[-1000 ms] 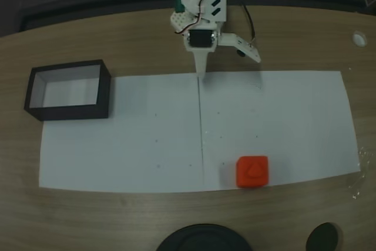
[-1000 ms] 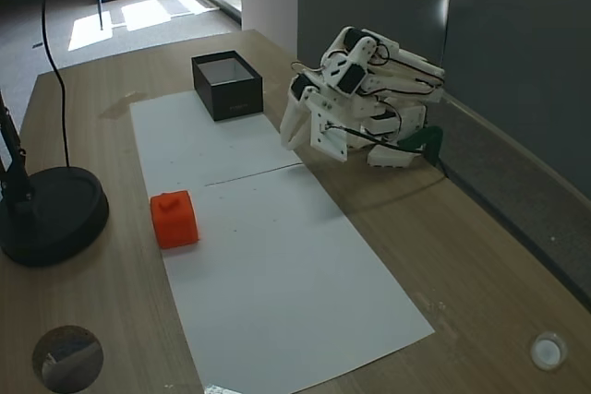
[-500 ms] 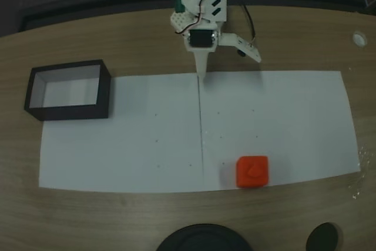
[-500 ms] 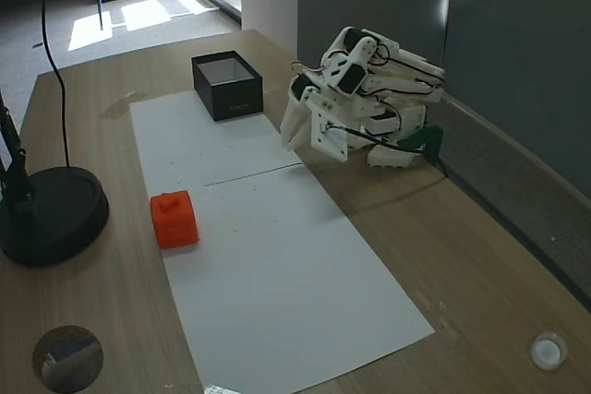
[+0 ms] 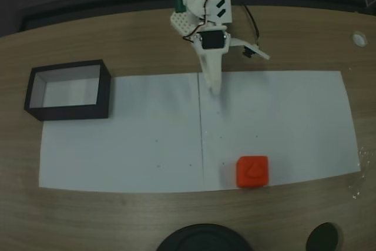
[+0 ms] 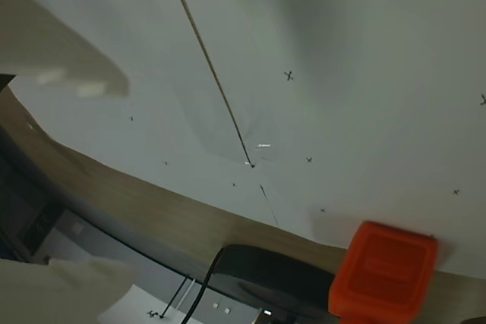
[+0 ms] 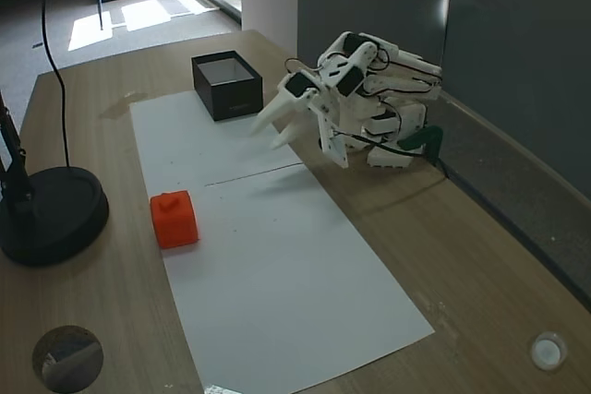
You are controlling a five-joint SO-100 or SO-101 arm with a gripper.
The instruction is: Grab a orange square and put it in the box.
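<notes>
Orange square (image 5: 253, 171) on white paper (image 5: 147, 145), near edge, right of the centre seam in a fixed view; also low right in wrist view (image 6: 383, 271). Box (image 5: 69, 90) far left, well apart. Gripper (image 7: 268, 131) raised over paper's far edge, parted, holding nothing.

Wooden table (image 7: 480, 256) — grey wall (image 7: 517, 34).

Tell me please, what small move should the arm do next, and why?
Probably reach further forward over the white paper toward the orange square. The gripper hangs open in the air near the arm's base, holding nothing, and the square sits untouched near the paper's near edge. The box looks empty, so the grasp comes first.
</notes>
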